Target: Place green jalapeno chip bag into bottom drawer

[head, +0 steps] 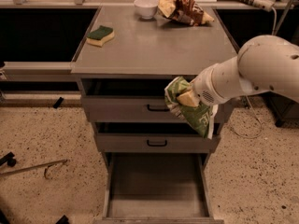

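Observation:
My gripper is shut on the green jalapeno chip bag and holds it in the air in front of the top drawer's right half, above the second one. The bag hangs down and to the right from the fingers. The white arm reaches in from the right. The bottom drawer is pulled open below, its flat grey floor bare. The bag is well above it and toward its right side.
On the cabinet top lie a green-topped yellow sponge, a white bowl and a brown and yellow snack bag. Two shallower drawers with black handles sit above the open one. A metal rod lies on the speckled floor at left.

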Action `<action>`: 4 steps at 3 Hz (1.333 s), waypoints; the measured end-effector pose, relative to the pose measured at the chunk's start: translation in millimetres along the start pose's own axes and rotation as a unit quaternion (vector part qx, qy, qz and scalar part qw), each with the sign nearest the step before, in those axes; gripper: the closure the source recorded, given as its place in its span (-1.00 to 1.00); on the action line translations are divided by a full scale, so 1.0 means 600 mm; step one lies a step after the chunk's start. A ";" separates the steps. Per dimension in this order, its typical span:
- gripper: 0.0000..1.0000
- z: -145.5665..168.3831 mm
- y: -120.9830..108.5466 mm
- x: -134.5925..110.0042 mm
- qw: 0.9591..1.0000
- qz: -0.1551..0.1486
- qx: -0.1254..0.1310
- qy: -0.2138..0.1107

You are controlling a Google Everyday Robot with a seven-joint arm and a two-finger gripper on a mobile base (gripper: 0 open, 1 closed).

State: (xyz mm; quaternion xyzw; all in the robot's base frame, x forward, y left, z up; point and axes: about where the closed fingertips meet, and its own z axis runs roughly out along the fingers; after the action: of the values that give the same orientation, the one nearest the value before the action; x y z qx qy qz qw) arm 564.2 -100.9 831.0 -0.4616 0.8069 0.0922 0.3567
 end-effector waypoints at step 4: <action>1.00 0.238 0.176 0.248 0.990 0.122 -0.020 -0.068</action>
State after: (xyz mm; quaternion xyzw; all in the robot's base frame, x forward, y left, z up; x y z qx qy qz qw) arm 500.9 -74.7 609.2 -0.3594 0.8292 0.1824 0.3873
